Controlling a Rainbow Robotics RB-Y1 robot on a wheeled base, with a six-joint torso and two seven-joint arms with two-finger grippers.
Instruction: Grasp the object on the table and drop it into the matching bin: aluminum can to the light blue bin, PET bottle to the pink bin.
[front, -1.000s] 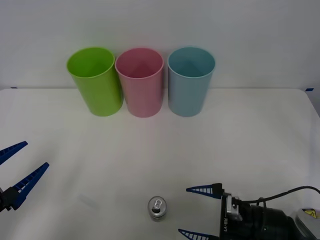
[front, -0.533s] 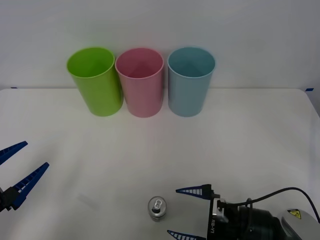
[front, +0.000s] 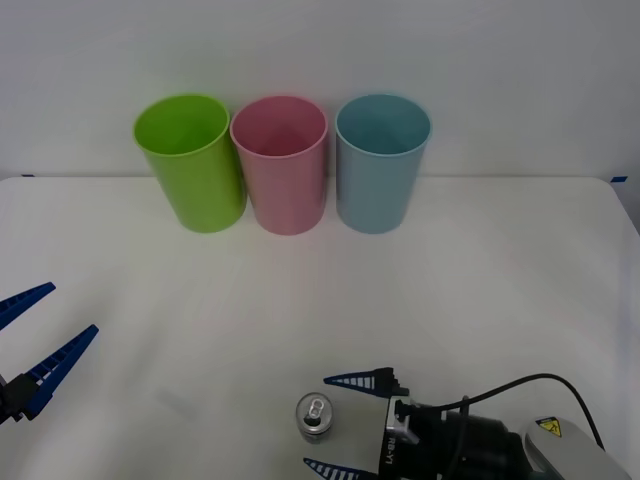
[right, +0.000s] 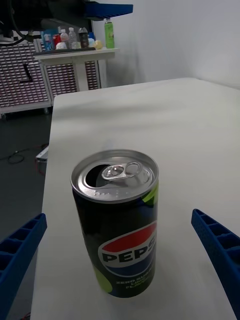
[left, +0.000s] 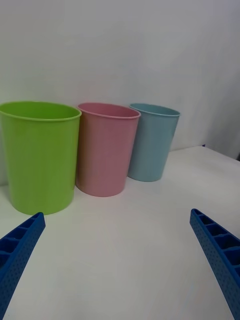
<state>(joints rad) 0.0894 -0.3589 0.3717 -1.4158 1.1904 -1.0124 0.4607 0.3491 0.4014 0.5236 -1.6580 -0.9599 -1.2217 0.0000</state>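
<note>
My right gripper (front: 336, 424), fingers spread wide, sits level beside the upright aluminum can (front: 314, 416) near the table (front: 480, 300) front edge to straddle it; left gripper (front: 35, 335) idles open at the left edge.

Overhead front view — two low wrist views

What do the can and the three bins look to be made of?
The aluminum can looks like thin metal: bare silver lid with pull tab, glossy printed dark body. The lime green bin, pink bin and light blue bin look like smooth, matte, single-colour moulded plastic. The right pincer, open, flanks the can.
</note>
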